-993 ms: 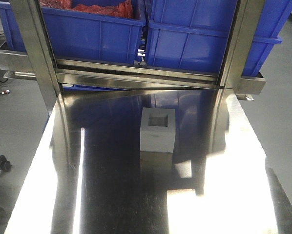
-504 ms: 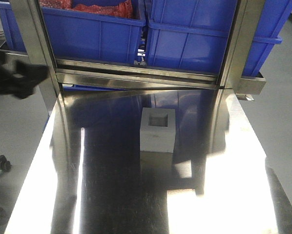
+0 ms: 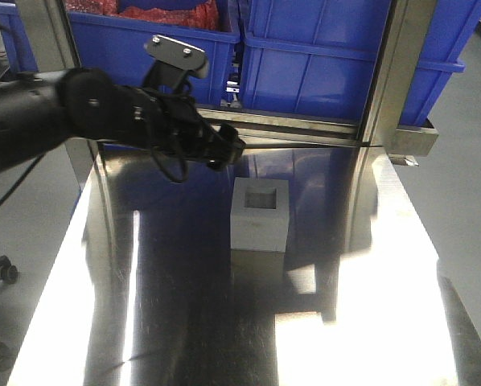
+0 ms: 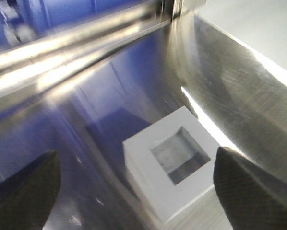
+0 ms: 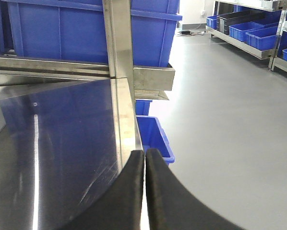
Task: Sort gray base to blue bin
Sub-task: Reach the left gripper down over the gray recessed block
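The gray base [image 3: 261,215] stands on the steel table, its square recess facing up. My left gripper [image 3: 227,149] hangs just behind and to the left of it, above the table and apart from the block. In the left wrist view the gray base [image 4: 182,155] lies between and beyond the spread fingers [image 4: 251,191], so the left gripper [image 4: 134,160] is open and empty. Blue bins [image 3: 337,56] sit on the shelf behind the table. My right gripper [image 5: 144,153] is shut on nothing at the table's right edge. It does not show in the front view.
The left blue bin [image 3: 156,48] holds red material. Steel uprights [image 3: 389,72] and a cross rail [image 3: 224,121] stand between the table [image 3: 184,322] and the bins. Another blue bin [image 5: 155,136] sits on the floor beside the table's right edge.
My left arm has swung in from the far left and now reaches over the back of the table near the gray base. The base has not moved.
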Controlling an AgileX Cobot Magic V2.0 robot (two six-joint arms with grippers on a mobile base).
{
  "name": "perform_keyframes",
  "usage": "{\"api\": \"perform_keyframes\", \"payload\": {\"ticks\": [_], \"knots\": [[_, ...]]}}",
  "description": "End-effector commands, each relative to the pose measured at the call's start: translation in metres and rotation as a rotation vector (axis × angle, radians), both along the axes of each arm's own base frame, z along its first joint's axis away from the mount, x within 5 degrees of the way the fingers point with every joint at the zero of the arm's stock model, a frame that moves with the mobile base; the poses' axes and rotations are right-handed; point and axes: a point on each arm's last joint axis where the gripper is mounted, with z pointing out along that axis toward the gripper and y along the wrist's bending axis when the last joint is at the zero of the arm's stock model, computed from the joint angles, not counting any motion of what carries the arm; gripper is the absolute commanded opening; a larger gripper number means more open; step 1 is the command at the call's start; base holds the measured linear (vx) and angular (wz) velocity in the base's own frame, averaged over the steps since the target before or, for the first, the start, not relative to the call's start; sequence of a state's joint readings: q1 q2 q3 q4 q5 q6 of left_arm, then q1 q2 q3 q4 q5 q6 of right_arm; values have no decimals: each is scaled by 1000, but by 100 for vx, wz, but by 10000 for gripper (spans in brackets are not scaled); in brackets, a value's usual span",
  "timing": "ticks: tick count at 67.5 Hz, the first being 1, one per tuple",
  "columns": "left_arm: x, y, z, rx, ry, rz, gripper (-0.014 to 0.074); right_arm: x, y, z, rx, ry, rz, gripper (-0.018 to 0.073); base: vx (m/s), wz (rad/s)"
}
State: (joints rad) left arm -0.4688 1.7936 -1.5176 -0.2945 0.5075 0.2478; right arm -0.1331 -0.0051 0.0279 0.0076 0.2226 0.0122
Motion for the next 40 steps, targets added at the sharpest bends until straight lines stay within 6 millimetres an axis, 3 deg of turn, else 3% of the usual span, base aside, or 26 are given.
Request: {"api": "perform_keyframes", "payload": {"ticks": [1, 19, 40], "knots": [[9, -8, 24, -41, -6, 65, 625, 2, -1, 5, -27, -52, -5, -5, 0, 0], [49, -27, 3, -33, 157, 142, 606, 2, -1, 5, -27, -52, -5, -5, 0, 0], [60, -40, -23, -54, 280, 131, 606, 2, -1, 5, -27, -52, -5, -5, 0, 0]]}}
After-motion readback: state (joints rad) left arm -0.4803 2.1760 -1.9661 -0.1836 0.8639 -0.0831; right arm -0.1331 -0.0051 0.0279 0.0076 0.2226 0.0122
